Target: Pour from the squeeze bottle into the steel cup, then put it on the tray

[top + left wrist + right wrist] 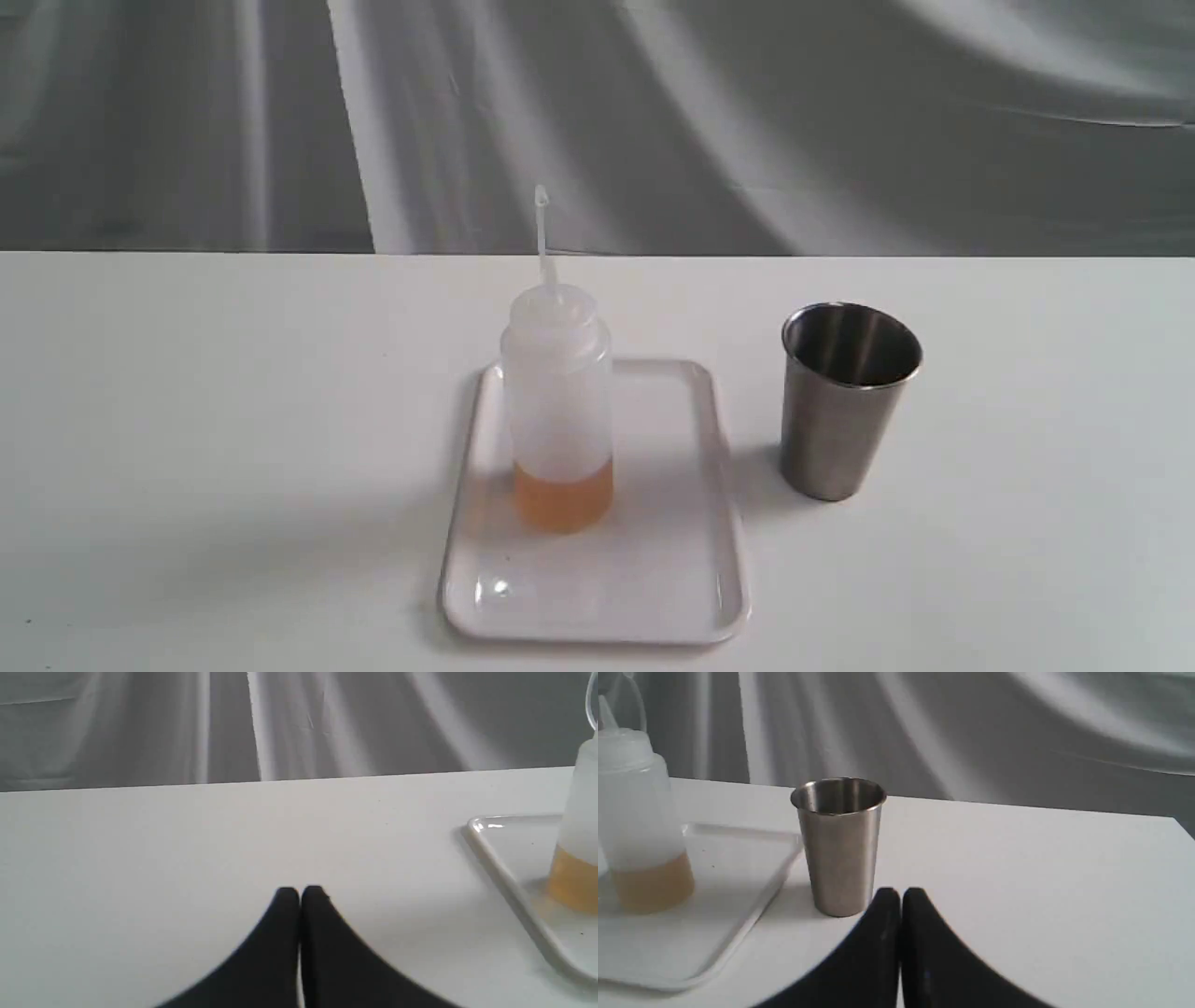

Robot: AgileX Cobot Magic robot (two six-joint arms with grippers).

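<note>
The squeeze bottle [558, 401] stands upright on the white tray [672, 579], its thin nozzle pointing up and a little orange liquid at its base. The steel cup [845, 397] stands upright on the table just right of the tray. Neither gripper shows in the exterior view. In the left wrist view my left gripper [300, 893] is shut and empty over bare table, apart from the tray [504, 868] and the bottle [577, 858]. In the right wrist view my right gripper [900, 895] is shut and empty, close beside the cup [839, 844]; the bottle [637, 821] is to the left of it.
The white table [233, 420] ends at a far edge against a grey draped cloth backdrop [653, 112]. The table's right edge [1181, 826] shows in the right wrist view.
</note>
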